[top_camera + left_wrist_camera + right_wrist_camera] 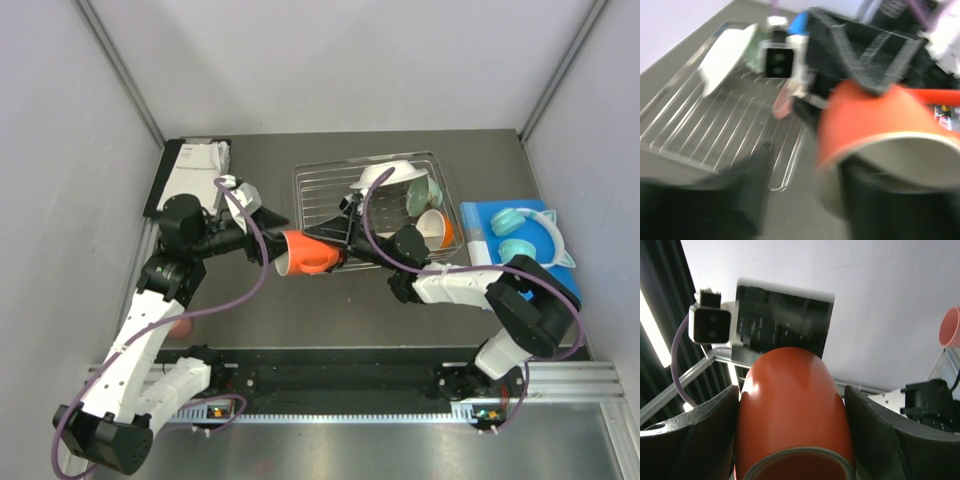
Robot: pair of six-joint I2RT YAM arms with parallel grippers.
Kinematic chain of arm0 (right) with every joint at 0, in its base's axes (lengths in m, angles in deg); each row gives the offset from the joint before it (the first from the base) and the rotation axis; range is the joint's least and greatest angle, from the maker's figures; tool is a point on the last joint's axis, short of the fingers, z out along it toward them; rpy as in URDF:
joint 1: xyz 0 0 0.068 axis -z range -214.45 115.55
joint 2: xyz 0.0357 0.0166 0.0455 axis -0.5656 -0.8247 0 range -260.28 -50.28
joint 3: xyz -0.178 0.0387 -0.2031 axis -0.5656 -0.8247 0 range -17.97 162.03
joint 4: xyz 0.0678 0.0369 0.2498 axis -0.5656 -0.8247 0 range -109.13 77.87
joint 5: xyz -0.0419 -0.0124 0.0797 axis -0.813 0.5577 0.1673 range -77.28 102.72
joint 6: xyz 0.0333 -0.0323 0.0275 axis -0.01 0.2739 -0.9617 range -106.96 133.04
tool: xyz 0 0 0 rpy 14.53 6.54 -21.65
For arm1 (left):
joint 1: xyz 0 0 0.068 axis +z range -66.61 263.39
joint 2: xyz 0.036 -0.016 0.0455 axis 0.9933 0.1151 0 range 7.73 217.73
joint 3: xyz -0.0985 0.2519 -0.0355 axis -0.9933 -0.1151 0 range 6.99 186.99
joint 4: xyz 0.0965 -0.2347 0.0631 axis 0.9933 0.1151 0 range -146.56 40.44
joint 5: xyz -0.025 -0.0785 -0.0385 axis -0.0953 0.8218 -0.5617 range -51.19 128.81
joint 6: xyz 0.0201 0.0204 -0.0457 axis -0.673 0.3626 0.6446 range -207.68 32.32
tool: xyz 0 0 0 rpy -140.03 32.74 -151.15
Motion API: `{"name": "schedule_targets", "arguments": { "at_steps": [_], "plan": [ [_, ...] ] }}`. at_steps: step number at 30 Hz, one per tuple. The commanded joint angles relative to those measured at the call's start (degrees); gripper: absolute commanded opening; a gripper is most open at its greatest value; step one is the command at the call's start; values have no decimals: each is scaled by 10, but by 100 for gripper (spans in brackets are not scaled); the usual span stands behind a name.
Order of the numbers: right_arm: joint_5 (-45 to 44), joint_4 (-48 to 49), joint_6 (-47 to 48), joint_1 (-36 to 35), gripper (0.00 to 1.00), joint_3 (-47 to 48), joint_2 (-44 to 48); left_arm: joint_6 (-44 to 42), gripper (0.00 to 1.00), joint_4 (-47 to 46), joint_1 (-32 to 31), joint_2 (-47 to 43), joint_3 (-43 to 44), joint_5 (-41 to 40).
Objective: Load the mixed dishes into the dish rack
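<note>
Above the worktop (330, 310), just before the near left corner of the dish rack (303, 200), the orange mug (305, 254) hangs on its side between both arms. The right fingers (875, 435) press its two sides and grip it. Whether the left fingers (720, 200) hold it or are loose I cannot tell; that view is blurred. If one arm pulls too early, the smooth mug may slip and fall on the worktop, short of the rack.
</note>
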Motion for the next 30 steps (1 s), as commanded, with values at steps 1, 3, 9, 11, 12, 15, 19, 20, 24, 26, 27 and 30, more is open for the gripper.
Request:
{"name": "schedule_targets", "arguments": {
  "at_steps": [1, 3, 9, 11, 12, 15, 19, 20, 24, 26, 27, 30],
  "plan": [
    [48, 172, -21, 6, 0, 6, 28, -83, 92, 44, 6, -7, 5, -111],
    [71, 117, 7, 24, 0, 11, 49, -94, 99, 80, 7, -11, 25, -145],
    [150, -348, 292, 116, 0, 125, 140, -88, 99, 120, 22, -45, 75, -188],
    [115, -537, 427, 141, 0, 204, 151, -74, 99, 131, 25, -58, 102, -191],
    [94, -708, 545, 145, 0, 291, 144, -66, 99, 138, 27, -60, 111, -194],
    [39, -859, 656, 155, 0, 410, 106, -39, 99, 155, 27, -75, 132, -208],
    [-49, -977, 750, 151, 0, 542, 17, -7, 99, 215, 27, -67, 144, -297],
    [-97, -994, 768, 146, 0, 568, -1, -5, 99, 232, 27, -57, 154, -322],
    [-249, -1101, 878, 100, 0, 750, -113, -12, 99, 265, 27, -46, 148, -360],
    [-334, -1160, 908, 67, 0, 848, -190, -12, 99, 266, 27, -57, 141, -359],
    [-360, -1175, 931, 59, 0, 876, -215, -7, 99, 269, 27, -58, 141, -364],
    [-421, -1200, 958, 41, 0, 931, -285, -15, 99, 279, 27, -58, 140, -370]
  ]
}}
